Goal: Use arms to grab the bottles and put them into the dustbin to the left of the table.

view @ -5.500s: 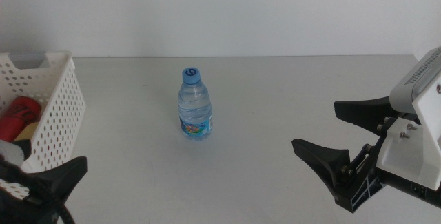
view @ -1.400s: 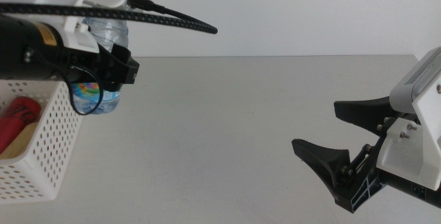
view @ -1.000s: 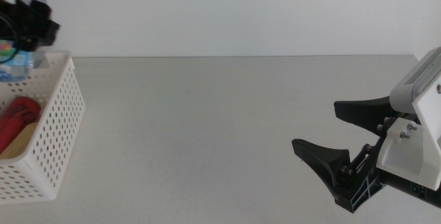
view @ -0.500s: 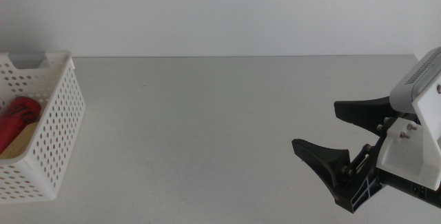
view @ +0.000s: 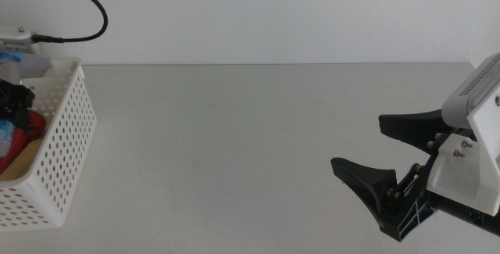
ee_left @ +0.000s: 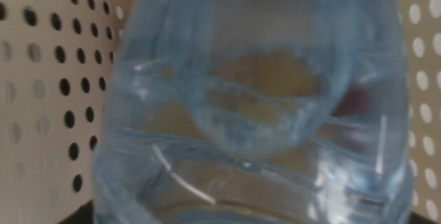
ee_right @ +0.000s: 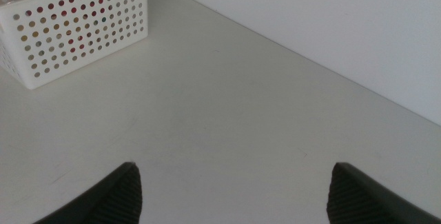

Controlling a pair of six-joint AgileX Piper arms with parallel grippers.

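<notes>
Over the white basket, the left claw holds the water bottle.

Left claw (view: 9, 101) is closed on the small water bottle (ee_left: 255, 114), low inside the dustbin basket (view: 66, 137), right above the red can (view: 30, 125). Right claw (view: 375, 156) waits partly open, holding nothing, at the far side of the table (view: 250, 144).

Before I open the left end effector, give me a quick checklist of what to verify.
1. Water bottle inside the basket: ok, perforated walls show on both sides of it in the left wrist view.
2. Left end effector over the basket: ok.
3. Room beside the red can: cannot tell.
4. Right end effector away from the basket: ok, waiting open at the table's right.
5. Table free of other bottles: ok.
</notes>
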